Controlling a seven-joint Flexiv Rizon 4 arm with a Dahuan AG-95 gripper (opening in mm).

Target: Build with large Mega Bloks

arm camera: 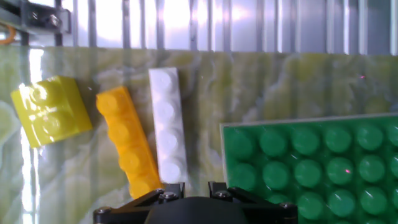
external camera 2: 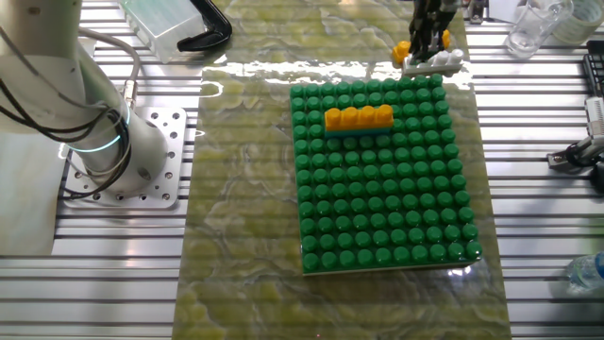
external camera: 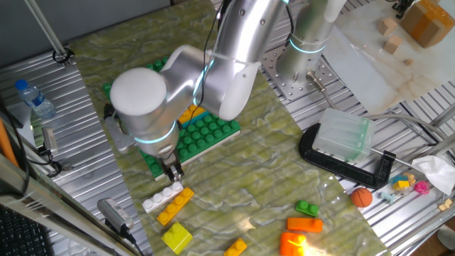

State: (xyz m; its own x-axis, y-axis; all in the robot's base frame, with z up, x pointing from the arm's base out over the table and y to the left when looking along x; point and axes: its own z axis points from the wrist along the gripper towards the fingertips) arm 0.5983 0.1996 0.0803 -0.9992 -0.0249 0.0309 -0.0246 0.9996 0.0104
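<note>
A white four-stud bar [arm camera: 168,127] lies on the marbled mat beside a yellow-orange bar [arm camera: 127,143], with a short yellow brick [arm camera: 50,112] further left. My gripper [arm camera: 196,185] hangs just above the white bar's near end, between it and the green studded baseplate [arm camera: 311,162]. The jaws stand apart with nothing between them. In one fixed view the gripper [external camera: 173,171] sits just off the baseplate's [external camera: 206,131] front corner, above the white bar [external camera: 162,195]. On the baseplate [external camera 2: 387,189] a yellow-orange bar [external camera 2: 359,117] is pressed on over a cyan one.
Loose bricks lie at the mat's near edge: green [external camera: 307,208], orange [external camera: 304,225] and a small yellow-orange one [external camera: 236,247]. A black clamp with a clear box [external camera: 345,142], a small ball [external camera: 362,197] and a water bottle [external camera: 34,98] stand on the slatted table.
</note>
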